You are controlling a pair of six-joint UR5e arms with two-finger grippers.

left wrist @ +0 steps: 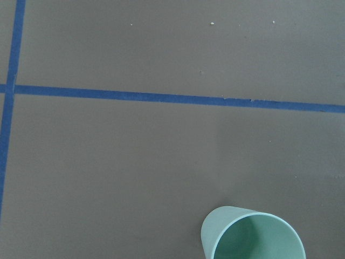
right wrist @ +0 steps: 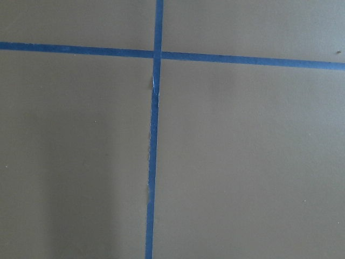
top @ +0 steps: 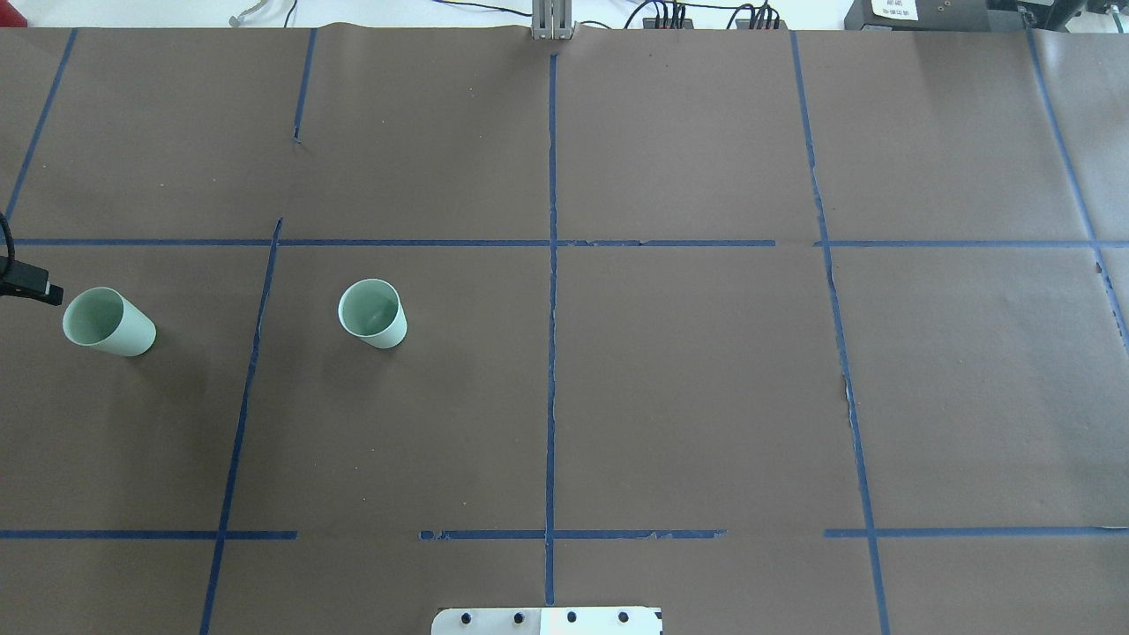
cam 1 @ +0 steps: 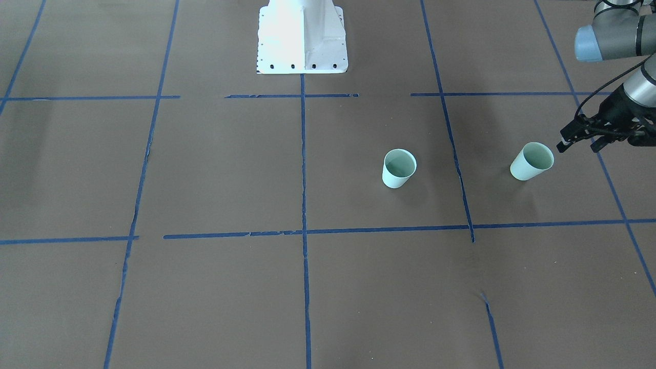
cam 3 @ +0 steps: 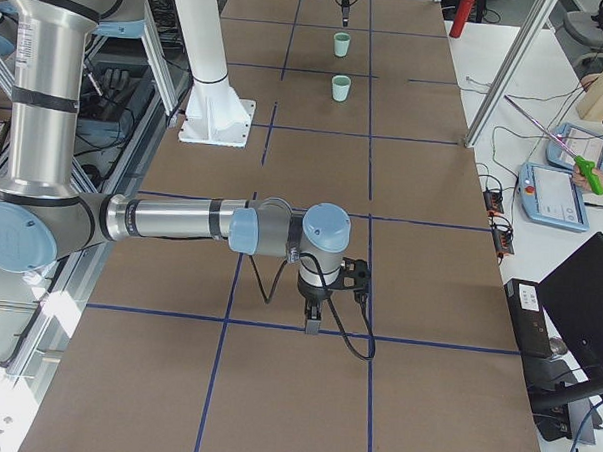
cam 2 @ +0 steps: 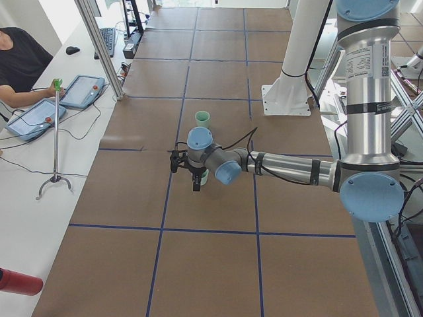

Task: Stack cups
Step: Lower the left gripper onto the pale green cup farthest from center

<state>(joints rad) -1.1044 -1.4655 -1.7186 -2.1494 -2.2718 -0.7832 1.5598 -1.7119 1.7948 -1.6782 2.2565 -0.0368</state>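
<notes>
Two pale mint-green cups stand upright on the brown table. One cup (cam 1: 399,168) (top: 373,313) is near the middle. The other cup (cam 1: 532,161) (top: 108,321) stands towards the robot's left end, and its rim shows at the bottom of the left wrist view (left wrist: 253,234). My left gripper (cam 1: 579,145) hovers just beyond this outer cup, apart from it, its jaws open and empty. Only one fingertip (top: 35,287) shows in the overhead view. My right gripper (cam 3: 312,322) shows only in the exterior right view, high over bare table far from both cups. It is open and empty.
Blue tape lines (top: 551,309) divide the table into squares. The white robot base (cam 1: 302,36) stands at the table's robot side. An operator with tablets (cam 2: 30,119) sits at a side bench beside a thin metal stand (cam 2: 56,139).
</notes>
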